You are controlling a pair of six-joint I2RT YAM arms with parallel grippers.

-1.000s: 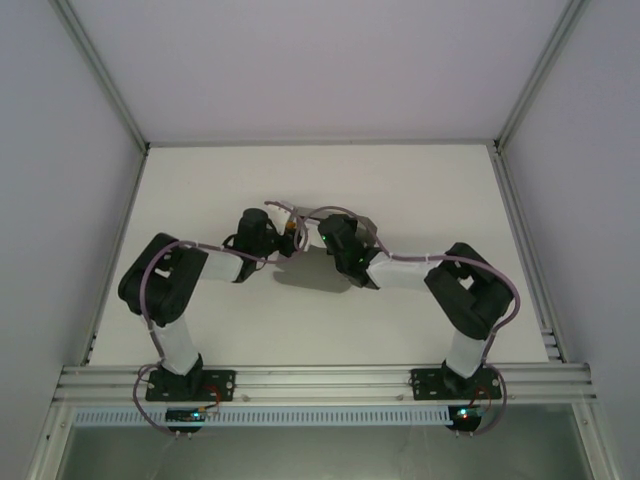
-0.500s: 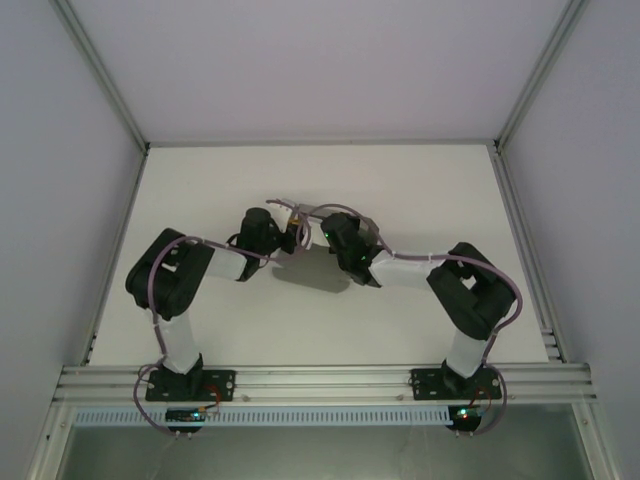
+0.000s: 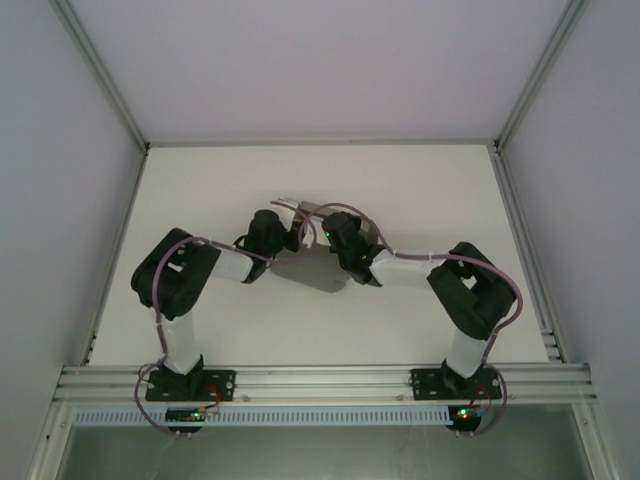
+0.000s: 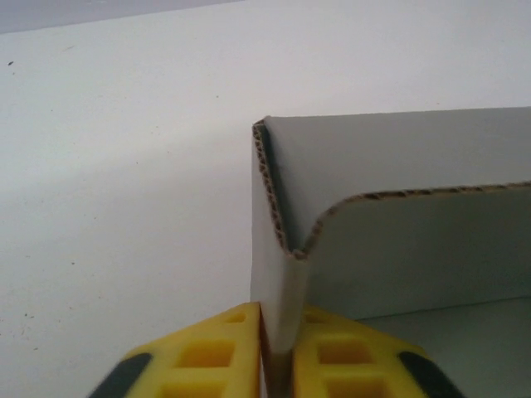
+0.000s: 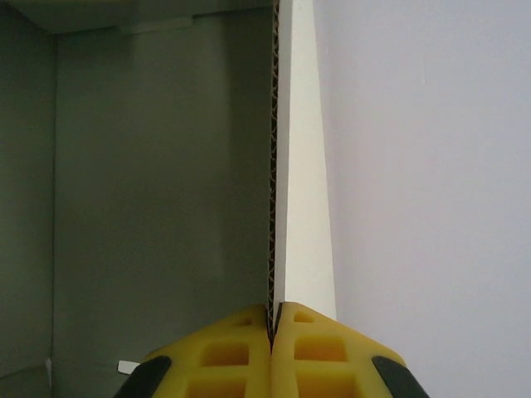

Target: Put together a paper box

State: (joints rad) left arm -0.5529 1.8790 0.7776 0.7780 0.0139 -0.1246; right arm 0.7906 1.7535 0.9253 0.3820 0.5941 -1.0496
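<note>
A: where's the box rn?

B: mid table (image 3: 420, 190), between both wrists. paper box (image 4: 398, 166) is partly formed, walls up and one corner folded. shadow under it in the top view, so it looks lifted, but I can't confirm

A: claws?

B: left gripper (image 4: 280, 332) is narrow, clamped on the folded corner with two layers of board between the pads. right gripper (image 5: 272, 319) is pinched tight on a single wall edge, board running straight out from the tips

A: risks?

B: biggest one is the arms pulling against each other. both are locked on the same box, so any mismatch racks the walls or tears a crease. next is the corner fold: it's sprung board, so if left lets go before a flap locks in, I expect it pops open. smallest is the grip itself. both hold at the fingertips (image 5: 241, 332) only, right on the fluted edge, so a twist could slip the board out or crush the flutes
</note>
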